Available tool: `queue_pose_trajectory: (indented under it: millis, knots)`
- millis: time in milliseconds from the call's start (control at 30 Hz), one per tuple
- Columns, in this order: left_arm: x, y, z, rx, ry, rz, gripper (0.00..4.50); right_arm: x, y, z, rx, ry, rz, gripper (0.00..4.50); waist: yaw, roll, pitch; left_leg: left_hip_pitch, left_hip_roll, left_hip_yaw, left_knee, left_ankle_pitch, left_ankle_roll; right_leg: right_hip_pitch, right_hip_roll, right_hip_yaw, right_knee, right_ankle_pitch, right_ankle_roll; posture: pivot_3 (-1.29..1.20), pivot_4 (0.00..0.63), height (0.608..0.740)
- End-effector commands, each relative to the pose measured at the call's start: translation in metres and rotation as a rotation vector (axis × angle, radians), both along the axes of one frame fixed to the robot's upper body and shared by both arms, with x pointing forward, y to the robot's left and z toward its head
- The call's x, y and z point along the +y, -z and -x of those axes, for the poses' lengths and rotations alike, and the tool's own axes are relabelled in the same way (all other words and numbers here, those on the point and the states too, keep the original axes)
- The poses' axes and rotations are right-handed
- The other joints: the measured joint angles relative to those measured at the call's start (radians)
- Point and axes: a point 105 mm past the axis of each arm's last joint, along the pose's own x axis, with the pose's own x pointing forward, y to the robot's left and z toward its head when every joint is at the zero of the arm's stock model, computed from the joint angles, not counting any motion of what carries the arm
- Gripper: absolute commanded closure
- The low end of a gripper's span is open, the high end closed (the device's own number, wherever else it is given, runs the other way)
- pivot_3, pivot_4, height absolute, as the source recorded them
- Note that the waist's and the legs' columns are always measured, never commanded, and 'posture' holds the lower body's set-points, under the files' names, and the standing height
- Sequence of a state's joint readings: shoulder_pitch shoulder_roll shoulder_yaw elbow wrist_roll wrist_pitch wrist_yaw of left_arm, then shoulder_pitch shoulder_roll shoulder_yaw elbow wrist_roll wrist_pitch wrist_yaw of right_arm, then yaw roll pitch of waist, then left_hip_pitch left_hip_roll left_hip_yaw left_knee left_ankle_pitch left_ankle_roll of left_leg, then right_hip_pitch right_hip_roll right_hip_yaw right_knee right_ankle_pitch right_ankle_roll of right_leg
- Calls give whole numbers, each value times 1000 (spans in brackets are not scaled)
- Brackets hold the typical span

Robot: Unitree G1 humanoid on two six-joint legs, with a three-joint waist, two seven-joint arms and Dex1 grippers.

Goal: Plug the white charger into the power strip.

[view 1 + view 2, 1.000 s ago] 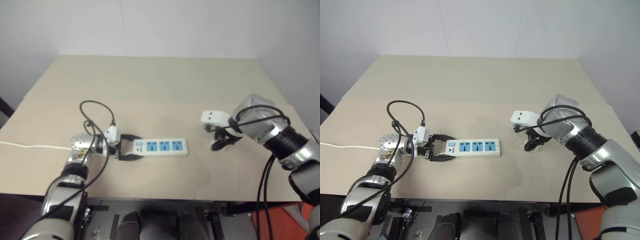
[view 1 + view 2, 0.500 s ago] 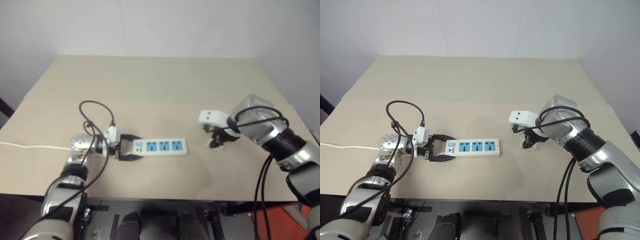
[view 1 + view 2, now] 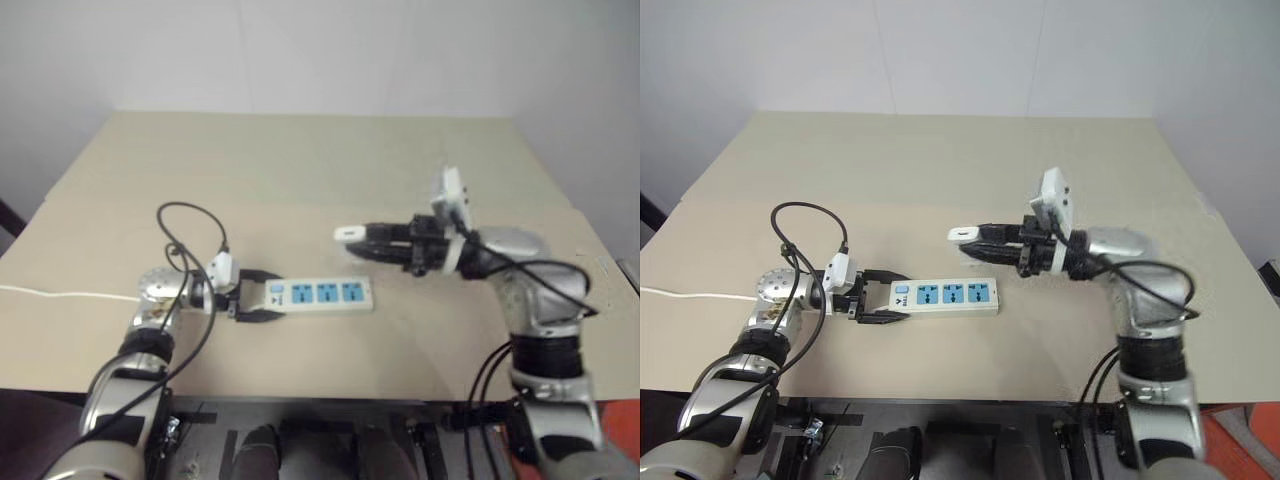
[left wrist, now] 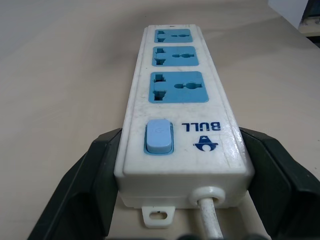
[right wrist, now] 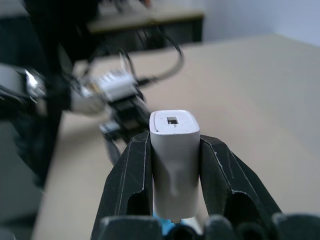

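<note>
The right gripper (image 3: 970,238) sits right of centre in the head view, clamped on the white charger (image 5: 175,150), which is held clear of the table (image 3: 940,170) just above and beside the right end of the power strip (image 3: 945,296); the strip lies in the lower middle of the frame, and the left gripper (image 3: 872,297) is clenched around its switch end, both black fingers (image 4: 85,185) pressed to its sides, the cord leaving between them. The step in hand looks like bringing the charger over a socket; to do it well the prongs must keep facing down toward the blue sockets (image 4: 176,86), as they do now with the gripper roughly level; line up squarely over one socket, then press straight down while the left grip keeps the strip from sliding; a tilted entry would likely jam or shove the strip. Readable writing: "BULL" in blue with a small logo beside the blue switch (image 4: 159,136); the charger's face shows a small square port, no legible text.
</note>
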State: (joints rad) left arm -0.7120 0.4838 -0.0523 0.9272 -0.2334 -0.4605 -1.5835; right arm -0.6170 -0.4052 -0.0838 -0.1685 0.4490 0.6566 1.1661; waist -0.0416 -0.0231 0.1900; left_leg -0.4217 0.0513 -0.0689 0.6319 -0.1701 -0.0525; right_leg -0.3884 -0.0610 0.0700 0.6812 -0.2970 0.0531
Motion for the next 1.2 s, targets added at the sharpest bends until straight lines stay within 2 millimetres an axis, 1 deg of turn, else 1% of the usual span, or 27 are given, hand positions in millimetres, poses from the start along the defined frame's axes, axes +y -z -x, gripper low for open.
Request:
queue_pose_trajectory:
  millis: [33,133,300,467,567,600,667,800,1200]
  knots:
    - [-3,9,8,36,53,-61,1259,14,-3,4,-74,-45,-73,3398,0,0,0,0,0,0,0,0,0,0,0,0,0,0,0,0,150,740]
    - [-5,8,9,38,61,-57,1259,33,7,-3,-63,-76,-120,3398,-1,0,0,0,0,0,-1,0,0,0,0,0,0,0,0,0,150,740]
    - [-10,6,14,51,85,-49,1259,58,22,-9,-117,-136,-113,3398,2,0,0,0,0,0,-1,0,0,0,0,0,-1,0,0,0,150,740]
    - [-13,7,19,55,94,-48,1259,71,38,-16,-105,-181,-86,3398,2,0,0,0,0,0,0,0,0,0,0,0,-1,0,0,0,150,740]
    - [-14,8,20,57,90,-45,1259,73,46,-20,-102,-177,-83,3398,3,0,0,0,0,0,-1,0,0,0,0,0,-1,0,0,0,150,740]
    - [-14,9,20,59,88,-44,1259,73,51,-21,-93,-176,-70,3398,3,0,0,0,0,0,-1,0,0,0,0,0,-1,0,0,0,150,740]
    - [-14,10,20,60,80,-43,1259,72,61,-22,-67,-174,-50,3398,3,0,0,0,0,0,-1,0,0,0,0,0,-1,0,0,0,150,740]
    - [-14,10,19,65,63,-31,1259,66,73,-25,-42,-152,-33,3398,3,0,0,0,0,0,-1,0,0,0,0,0,-1,0,0,0,150,740]
    - [-8,10,16,74,50,-43,1259,49,91,-32,-2,-78,-5,3398,3,0,0,1,0,0,-1,0,0,1,0,0,-1,0,0,0,150,740]
